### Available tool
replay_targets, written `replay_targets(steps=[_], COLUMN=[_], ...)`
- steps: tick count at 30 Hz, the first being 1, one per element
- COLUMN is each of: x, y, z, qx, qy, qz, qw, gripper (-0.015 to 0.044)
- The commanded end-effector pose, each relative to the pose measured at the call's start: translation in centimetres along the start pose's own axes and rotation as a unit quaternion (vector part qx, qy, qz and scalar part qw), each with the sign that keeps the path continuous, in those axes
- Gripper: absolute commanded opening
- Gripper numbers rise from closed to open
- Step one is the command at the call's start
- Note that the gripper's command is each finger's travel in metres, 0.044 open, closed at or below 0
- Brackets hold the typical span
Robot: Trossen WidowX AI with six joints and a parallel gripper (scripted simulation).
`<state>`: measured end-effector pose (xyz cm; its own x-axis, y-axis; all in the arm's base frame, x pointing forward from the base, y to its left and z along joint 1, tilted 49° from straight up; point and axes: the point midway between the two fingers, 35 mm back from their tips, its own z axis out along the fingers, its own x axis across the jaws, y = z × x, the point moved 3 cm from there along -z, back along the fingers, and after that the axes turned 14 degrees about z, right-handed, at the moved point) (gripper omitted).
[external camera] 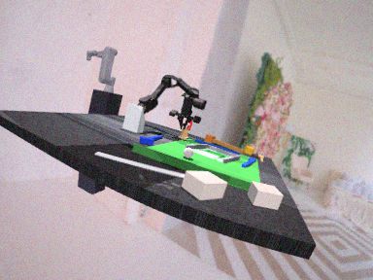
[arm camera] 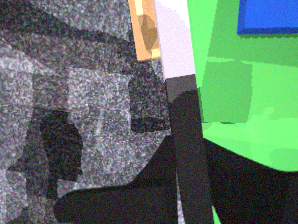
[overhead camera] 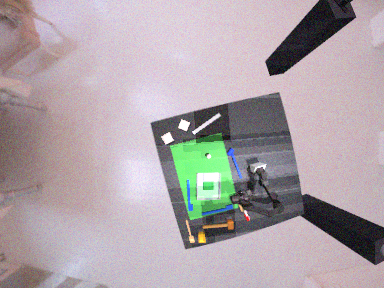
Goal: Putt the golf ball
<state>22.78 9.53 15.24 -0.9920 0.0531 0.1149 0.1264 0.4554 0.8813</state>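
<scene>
Fingers (external camera: 186, 127) clamped nearly shut on the red putter (overhead camera: 247, 216), at the green mat's (overhead camera: 186, 155) 4 o'clock corner. Advice: lift straight, keep shaft vertical, then line up behind the golf ball (overhead camera: 208, 156).

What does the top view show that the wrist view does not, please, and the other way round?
Only the top view shows the golf ball, the raised green, the whole arm and the putter's red end. Only the wrist view shows the pincer's dark fingers closed on the putter's shaft. Both show the green mat and the dark table.
</scene>
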Motion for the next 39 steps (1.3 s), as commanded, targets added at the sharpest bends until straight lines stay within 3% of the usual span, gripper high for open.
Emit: replay_targets(steps=[1,14,26,39], x=[-0.1,0.7,-2.7,-5.4], y=[0.5,1.9,-3.2,-10.5], z=[-1.9,-6.1,-7.8,-11.3], qx=[-0.001,-0.012,0.025,0.051], qy=[-0.005,-0.005,-0.031,-0.066], qz=[0.000,0.009,0.163,0.352], qw=[1.000,1.000,0.986,0.932], gripper=[0.0000,0.0000,0.0000,0.0000])
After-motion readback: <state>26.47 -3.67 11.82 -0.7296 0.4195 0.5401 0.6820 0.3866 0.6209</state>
